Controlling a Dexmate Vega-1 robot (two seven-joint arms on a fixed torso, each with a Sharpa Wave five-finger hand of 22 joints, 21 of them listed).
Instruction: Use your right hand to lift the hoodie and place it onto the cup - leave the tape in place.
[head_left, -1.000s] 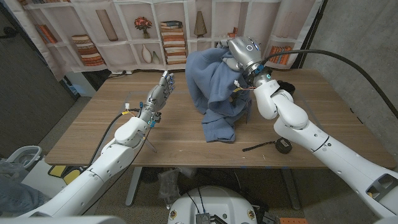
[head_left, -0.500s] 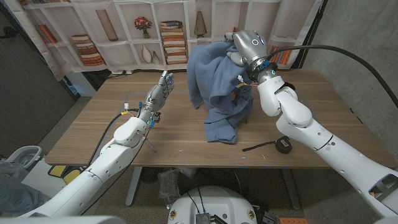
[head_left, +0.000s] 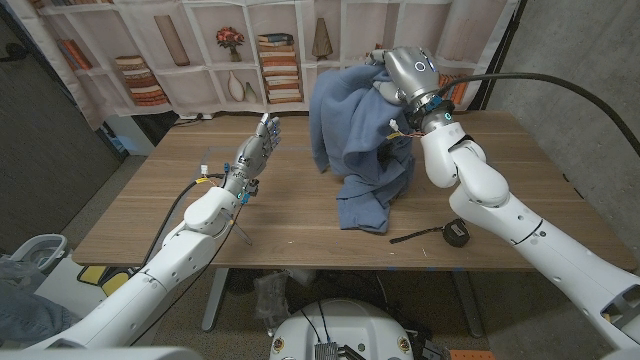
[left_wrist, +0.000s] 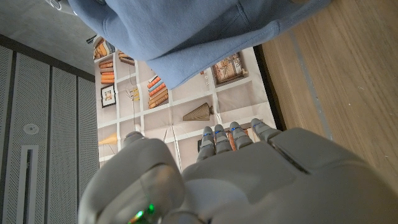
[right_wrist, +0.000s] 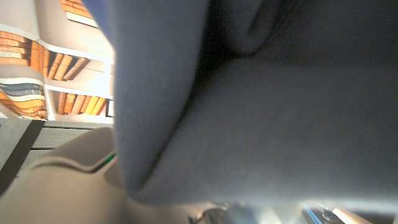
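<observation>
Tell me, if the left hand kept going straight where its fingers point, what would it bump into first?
Probably nothing on the table: the left hand points towards the far edge and the bookshelf backdrop. The hoodie hangs off to its side, though depth is hard to judge.

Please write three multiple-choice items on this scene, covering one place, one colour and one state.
1. Where does the tape measure lie?
A. On the table near the right arm
B. On the bookshelf backdrop
C. In the left hand

2. What colour is the hoodie?
A. Red
B. Blue
C. Yellow

3. What is the left hand doing?
A. Gripping the hoodie
B. Pressing the tape measure
C. Holding nothing, fingers extended

Answers: 1 A, it sits on the wood by the right forearm. 2 B, the cloth is blue. 3 C, the right hand holds the hoodie up.
</observation>
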